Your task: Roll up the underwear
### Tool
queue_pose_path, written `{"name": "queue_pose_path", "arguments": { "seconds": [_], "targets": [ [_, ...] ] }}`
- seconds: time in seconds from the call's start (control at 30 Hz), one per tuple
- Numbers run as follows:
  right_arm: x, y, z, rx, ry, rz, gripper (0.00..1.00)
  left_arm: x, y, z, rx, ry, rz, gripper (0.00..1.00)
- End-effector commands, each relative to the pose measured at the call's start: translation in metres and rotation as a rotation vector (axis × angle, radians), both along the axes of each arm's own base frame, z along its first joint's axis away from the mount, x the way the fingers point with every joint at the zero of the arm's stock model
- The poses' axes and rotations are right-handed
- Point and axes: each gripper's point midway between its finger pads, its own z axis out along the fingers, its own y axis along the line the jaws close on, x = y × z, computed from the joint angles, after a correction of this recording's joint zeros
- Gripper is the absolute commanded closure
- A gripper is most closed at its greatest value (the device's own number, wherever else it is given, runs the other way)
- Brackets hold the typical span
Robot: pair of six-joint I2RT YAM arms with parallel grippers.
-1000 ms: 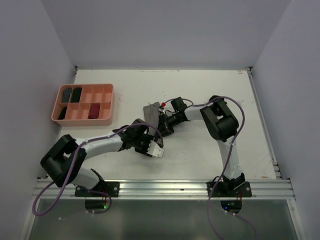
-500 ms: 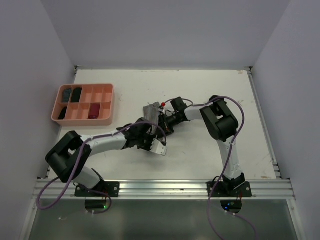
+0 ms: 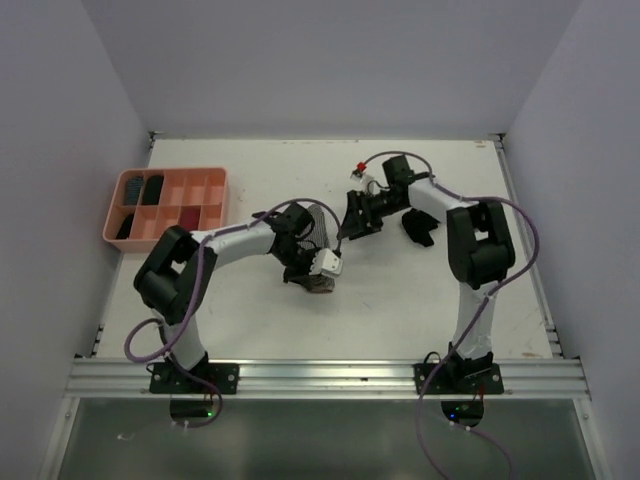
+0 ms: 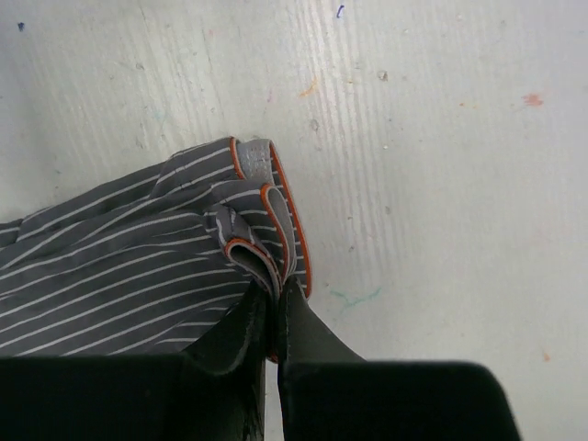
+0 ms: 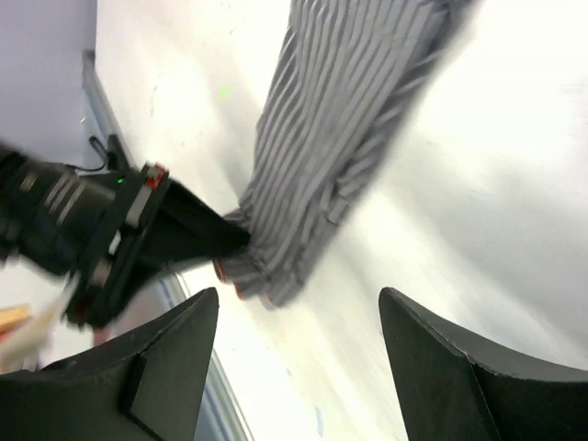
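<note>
Arms (image 3: 235,238) white w/ blk joints — purple cables (image 3: 128,340), green/blue base LEDs (image 3: 207,412).

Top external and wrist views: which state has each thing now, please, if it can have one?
striped underwear: stretched out, not rolled, edge folds bunched.
black underwear: lying loose, not held.
left gripper: shut on the striped underwear's edge.
right gripper: open, holding nothing.
tray: some compartments filled, others empty.

The grey, white-striped underwear (image 4: 138,257) lies drawn out long, its orange-trimmed edge bunched into folds.
</note>
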Motion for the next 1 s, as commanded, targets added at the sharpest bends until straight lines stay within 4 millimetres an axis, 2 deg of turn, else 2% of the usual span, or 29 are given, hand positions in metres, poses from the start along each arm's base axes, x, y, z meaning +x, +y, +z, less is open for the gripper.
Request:
{"name": "queue_pose_path", "arguments": {
  "seconds": [0.0,0.03,0.07,0.1,0.13,0.17,0.2,0.23,0.27,0.37,0.4,0.43,0.47,0.5,0.53,0.57,0.63,0.67,0.7,0.97],
  "targets": [
    [0.010,-0.045,0.043,-0.030,-0.235,0.053,0.25,-0.030,0.021,-0.001,0.045,0.309,0.028,1.00],
    [0.008,-0.048,0.061,-0.017,-0.299,0.060,0.26,-0.029,0.022,-0.007,0.058,0.349,0.033,1.00],
    [0.007,-0.052,0.067,-0.010,-0.358,0.080,0.27,-0.028,0.022,-0.007,0.058,0.365,0.036,1.00],
    [0.000,-0.059,0.065,-0.017,-0.375,0.078,0.27,-0.030,0.025,-0.007,0.065,0.393,0.047,1.00],
    [-0.006,-0.061,0.088,-0.010,-0.475,0.087,0.27,-0.029,0.025,-0.009,0.071,0.405,0.049,1.00],
    [-0.006,-0.065,0.094,-0.018,-0.571,0.113,0.27,-0.031,0.025,-0.011,0.079,0.424,0.060,1.00],
    [-0.017,-0.069,0.094,-0.025,-0.606,0.121,0.27,-0.034,0.026,-0.012,0.089,0.450,0.070,1.00],
    [-0.023,-0.072,0.116,-0.026,-0.706,0.121,0.27,-0.040,0.028,-0.016,0.103,0.487,0.072,1.00],
    [-0.029,-0.073,0.123,-0.024,-0.782,0.153,0.28,-0.043,0.028,-0.018,0.109,0.513,0.075,1.00],
    [-0.064,-0.072,0.127,-0.044,-0.885,0.279,0.31,-0.055,0.029,-0.020,0.116,0.619,0.084,1.00],
    [-0.079,-0.065,0.114,-0.072,-0.883,0.336,0.32,-0.056,0.029,-0.021,0.119,0.642,0.092,1.00],
    [-0.089,-0.060,0.109,-0.086,-0.900,0.374,0.34,-0.059,0.030,-0.026,0.134,0.671,0.097,1.00],
    [-0.107,-0.045,0.106,-0.079,-0.941,0.458,0.34,-0.057,0.029,-0.026,0.135,0.682,0.096,1.00],
    [-0.117,-0.045,0.088,-0.120,-0.929,0.500,0.35,-0.057,0.028,-0.027,0.132,0.696,0.101,1.00],
    [-0.124,-0.041,0.081,-0.136,-0.939,0.533,0.35,-0.057,0.028,-0.032,0.141,0.720,0.110,1.00],
    [-0.136,-0.027,0.076,-0.124,-0.963,0.584,0.36,-0.052,0.027,-0.032,0.137,0.723,0.117,1.00],
    [-0.144,-0.025,0.059,-0.175,-0.966,0.633,0.35,-0.051,0.027,-0.037,0.151,0.750,0.144,1.00],
    [-0.152,-0.013,0.057,-0.167,-0.999,0.669,0.35,-0.048,0.025,-0.038,0.149,0.745,0.152,1.00],
    [-0.154,-0.011,0.050,-0.186,-1.004,0.686,0.35,-0.047,0.025,-0.040,0.154,0.750,0.159,1.00],
    [-0.171,0.036,0.040,-0.200,-1.061,0.723,0.30,-0.043,0.027,-0.059,0.222,0.770,0.229,1.00]
  ]
}}
